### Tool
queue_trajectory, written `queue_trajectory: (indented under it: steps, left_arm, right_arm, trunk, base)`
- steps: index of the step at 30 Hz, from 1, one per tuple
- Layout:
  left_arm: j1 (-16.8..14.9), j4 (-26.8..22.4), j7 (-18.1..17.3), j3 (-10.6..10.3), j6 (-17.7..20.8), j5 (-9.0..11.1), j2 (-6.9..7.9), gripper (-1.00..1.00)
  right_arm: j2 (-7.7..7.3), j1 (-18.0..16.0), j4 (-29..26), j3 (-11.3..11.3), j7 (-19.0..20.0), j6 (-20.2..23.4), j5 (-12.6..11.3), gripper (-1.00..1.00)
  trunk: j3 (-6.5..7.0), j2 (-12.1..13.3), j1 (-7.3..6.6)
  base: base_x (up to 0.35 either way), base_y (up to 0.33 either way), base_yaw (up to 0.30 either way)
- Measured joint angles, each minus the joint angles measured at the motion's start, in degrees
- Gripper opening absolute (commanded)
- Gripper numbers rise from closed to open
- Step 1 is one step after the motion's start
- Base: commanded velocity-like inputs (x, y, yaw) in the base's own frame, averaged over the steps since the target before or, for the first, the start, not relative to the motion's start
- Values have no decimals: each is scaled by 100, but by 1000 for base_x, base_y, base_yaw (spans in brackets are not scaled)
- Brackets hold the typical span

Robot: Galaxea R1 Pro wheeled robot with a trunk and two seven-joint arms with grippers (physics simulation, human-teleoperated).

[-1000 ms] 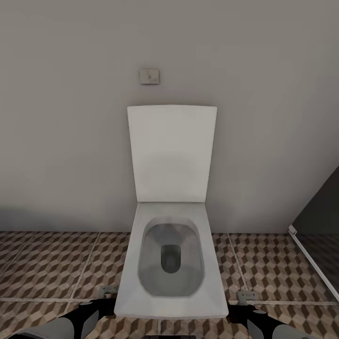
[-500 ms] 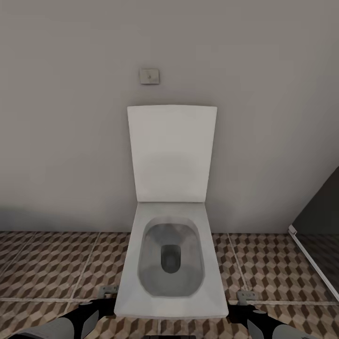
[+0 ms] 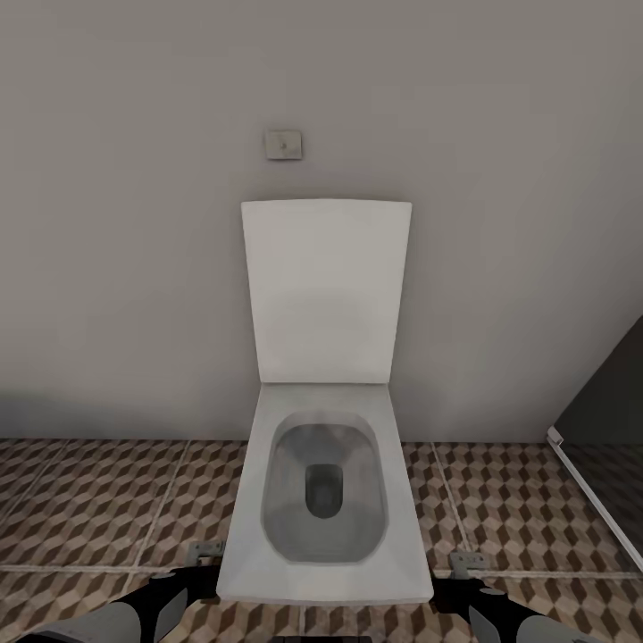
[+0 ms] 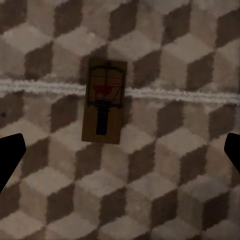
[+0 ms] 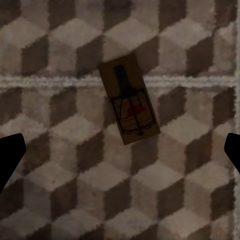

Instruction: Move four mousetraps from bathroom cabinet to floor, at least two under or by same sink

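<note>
Nearest, both arms sit low at the head view's bottom edge, one either side of the toilet bowl. Left gripper (image 4: 120, 150): jaws spread wide, empty, hovering over the bathroom floor (image 4: 190, 200); a mousetrap (image 4: 104, 101) lies flat below it, straddling a pale grout line, touched by neither finger. Right gripper (image 5: 120, 150): likewise wide apart, holding nothing; a second mousetrap (image 5: 129, 100) lies flat on the tiles beneath it, skewed across another grout line. Small grey wrist parts show left (image 3: 204, 551) and right (image 3: 468, 563) of the toilet (image 3: 321, 491). Beyond, lid (image 3: 325, 290) upright against the wall (image 3: 134, 268), a flush button (image 3: 283, 145) above. Dark panel (image 3: 612, 402) at far right.
</note>
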Motion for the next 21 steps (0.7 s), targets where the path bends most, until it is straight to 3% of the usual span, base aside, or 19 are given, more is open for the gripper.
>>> queue_trajectory:
  steps: [21]
  left_arm:
    - [0,0,6,0,-3,0,1,100]
  right_arm:
    - [-7,3,0,0,-4,-2,0,100]
  trunk:
    - [0,0,0]
  base:
    - [0,0,0]
